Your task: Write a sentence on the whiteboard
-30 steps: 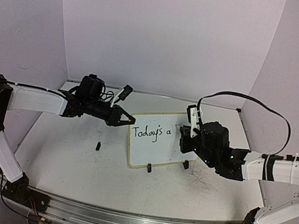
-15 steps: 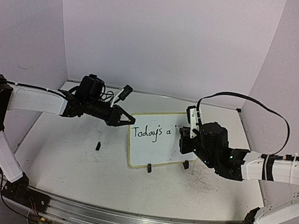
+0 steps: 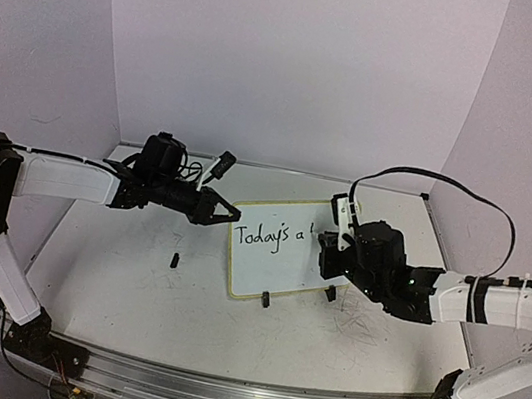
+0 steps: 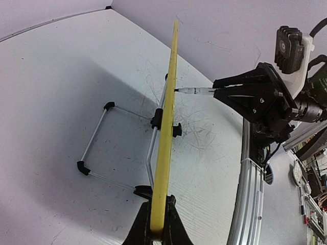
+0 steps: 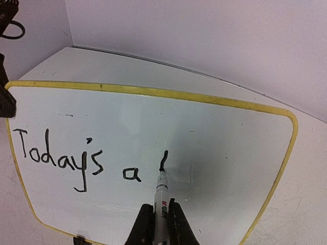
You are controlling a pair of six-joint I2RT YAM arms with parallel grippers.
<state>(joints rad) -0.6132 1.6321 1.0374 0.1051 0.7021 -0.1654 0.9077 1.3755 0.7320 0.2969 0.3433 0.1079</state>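
The whiteboard [image 3: 281, 263] stands tilted on black clip feet mid-table, yellow-rimmed. The sentence [image 3: 265, 237] reads "Today's a" plus a fresh short vertical stroke [image 5: 163, 160]; it also shows in the right wrist view [image 5: 66, 161]. My left gripper [image 3: 231, 215] is shut on the board's left edge; in its wrist view the yellow rim [image 4: 166, 143] sits between the jaws [image 4: 157, 230]. My right gripper [image 3: 326, 253] is shut on a white marker [image 5: 161, 196], its black tip touching the board at the stroke's lower end. The marker also shows in the left wrist view [image 4: 196, 91].
A small black cap-like piece [image 3: 175, 260] lies on the table left of the board. A wire stand [image 4: 120, 148] props the board from behind. Grey scribble marks [image 3: 357, 325] cover the tabletop at the right. Walls close in at back and sides.
The right gripper has drawn a short downward stroke after the "a". The left arm and the board have not moved.
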